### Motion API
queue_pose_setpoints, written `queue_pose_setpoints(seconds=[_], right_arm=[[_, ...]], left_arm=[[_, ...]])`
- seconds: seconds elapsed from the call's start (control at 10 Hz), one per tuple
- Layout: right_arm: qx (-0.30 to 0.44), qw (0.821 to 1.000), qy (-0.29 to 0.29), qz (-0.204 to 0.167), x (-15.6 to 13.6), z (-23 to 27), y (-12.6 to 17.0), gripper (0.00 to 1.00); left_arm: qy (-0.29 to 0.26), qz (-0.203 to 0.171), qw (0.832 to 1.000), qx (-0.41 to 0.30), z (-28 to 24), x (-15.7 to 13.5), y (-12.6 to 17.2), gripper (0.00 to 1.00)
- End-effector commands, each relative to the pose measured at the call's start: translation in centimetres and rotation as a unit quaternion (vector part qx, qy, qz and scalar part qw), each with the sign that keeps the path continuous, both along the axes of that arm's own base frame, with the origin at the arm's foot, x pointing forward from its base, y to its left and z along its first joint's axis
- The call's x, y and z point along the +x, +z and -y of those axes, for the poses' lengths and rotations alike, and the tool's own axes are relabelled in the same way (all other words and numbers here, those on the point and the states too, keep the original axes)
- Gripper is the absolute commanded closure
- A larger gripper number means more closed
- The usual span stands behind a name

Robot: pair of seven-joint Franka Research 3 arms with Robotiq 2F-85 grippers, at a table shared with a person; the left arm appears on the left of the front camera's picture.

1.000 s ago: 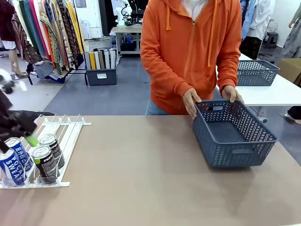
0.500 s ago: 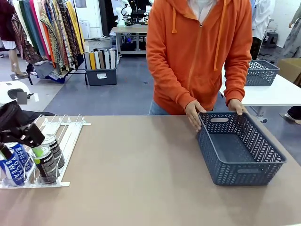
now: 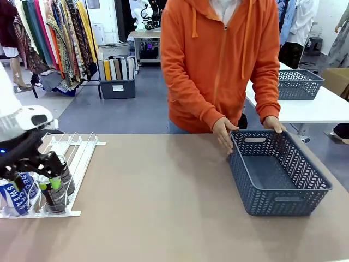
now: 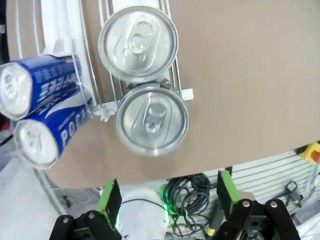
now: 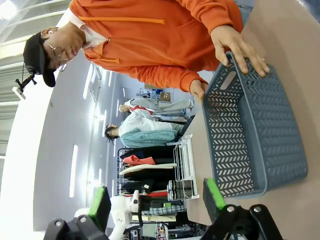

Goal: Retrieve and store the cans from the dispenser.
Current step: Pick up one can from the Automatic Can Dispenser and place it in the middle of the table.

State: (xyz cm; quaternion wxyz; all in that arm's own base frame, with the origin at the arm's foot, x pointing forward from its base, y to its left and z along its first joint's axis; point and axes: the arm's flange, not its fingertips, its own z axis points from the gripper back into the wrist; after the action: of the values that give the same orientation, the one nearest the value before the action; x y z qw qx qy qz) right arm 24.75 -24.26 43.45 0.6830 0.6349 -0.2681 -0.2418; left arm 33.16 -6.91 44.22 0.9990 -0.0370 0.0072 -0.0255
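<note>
Now the left gripper (image 3: 37,183) is hanging with jaws spread over the front end of the dispenser (image 3: 82,150), at the lower left of the front view. It has dropped there from higher up within the last second. In the left wrist view, the silver top of the front dark can (image 4: 152,119) is lying ahead of the green pads (image 4: 109,196) and between their lines, untouched. The blue-and-white cans (image 3: 13,195) are standing in the neighbouring lane, and a second dark can (image 3: 64,173) is waiting behind the first. The right gripper (image 5: 156,200) is likewise spread and empty. Farther off, at right centre, the grey basket (image 3: 275,204) is now resting flat on the table (image 3: 163,207), no longer tilted, with the person's hands (image 3: 224,134) steadying its far rim. Judged from this, the grasp on the front dark can is imminent, the store is ready, and no can is out yet.
</note>
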Motion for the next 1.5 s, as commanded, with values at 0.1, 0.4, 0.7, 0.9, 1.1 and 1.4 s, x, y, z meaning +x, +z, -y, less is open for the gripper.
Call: queue_pose_setpoints(seconds=[0.1,0.4,0.7,0.9,1.1,1.4], right_arm=[[0.001,1.0,0.0,0.006,0.0,0.2,0.3,0.0],[0.001,1.0,0.0,0.006,0.0,0.2,0.3,0.0],[0.001,1.0,0.0,0.006,0.0,0.2,0.3,0.0],[0.001,1.0,0.0,0.006,0.0,0.2,0.3,0.0],[0.001,1.0,0.0,0.006,0.0,0.2,0.3,0.0],[0.001,1.0,0.0,0.006,0.0,0.2,0.3,0.0]], left_arm=[[0.044,0.02,0.998,0.032,0.5,2.3,-2.2,0.0],[0.04,0.011,0.999,0.02,-0.1,3.4,-3.7,0.0],[0.044,0.019,0.999,0.023,-0.3,3.8,-3.7,0.0],[0.048,0.025,0.998,0.027,-0.4,3.9,-3.7,0.0],[0.05,0.025,0.998,0.031,-0.3,4.1,-3.8,0.0],[0.053,0.029,0.997,0.039,-0.3,4.3,-4.0,1.0]])
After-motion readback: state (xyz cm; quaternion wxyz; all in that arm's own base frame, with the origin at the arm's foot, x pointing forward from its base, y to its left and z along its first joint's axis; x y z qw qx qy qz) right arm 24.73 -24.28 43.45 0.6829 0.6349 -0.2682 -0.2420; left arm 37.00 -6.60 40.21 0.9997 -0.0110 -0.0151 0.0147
